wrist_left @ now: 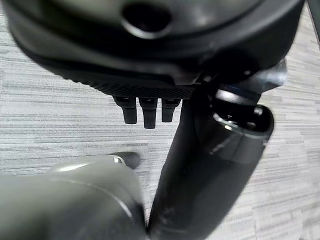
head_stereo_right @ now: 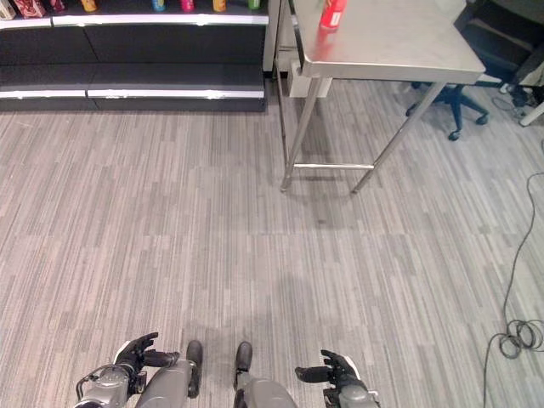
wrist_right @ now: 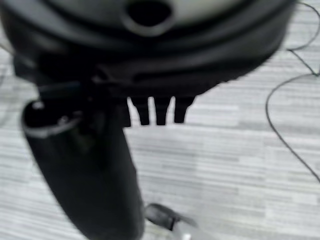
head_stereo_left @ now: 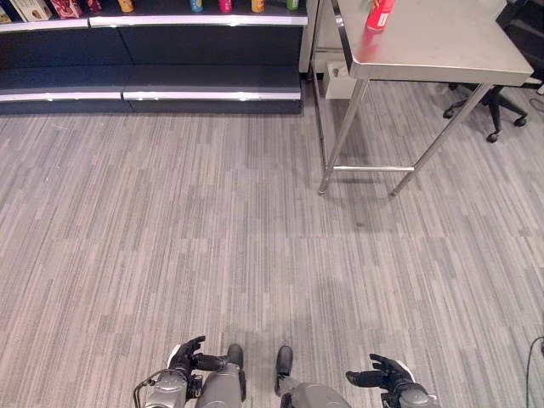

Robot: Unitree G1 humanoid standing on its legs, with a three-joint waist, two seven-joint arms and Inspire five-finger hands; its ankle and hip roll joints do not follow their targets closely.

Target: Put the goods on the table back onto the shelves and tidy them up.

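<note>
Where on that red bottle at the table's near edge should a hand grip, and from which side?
Grip the red bottle around its body, coming from the table's near side. It seems to stand by the near edge with bare tabletop around it. Its top is cut off in view. The right hand, open and empty, is on that side.

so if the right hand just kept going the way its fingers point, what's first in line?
Hard to say. The right hand, open and empty, hangs low with its fingers not aimed at the table or the red bottle on it. How they point in depth is unclear, so what they'd meet first is too.
</note>
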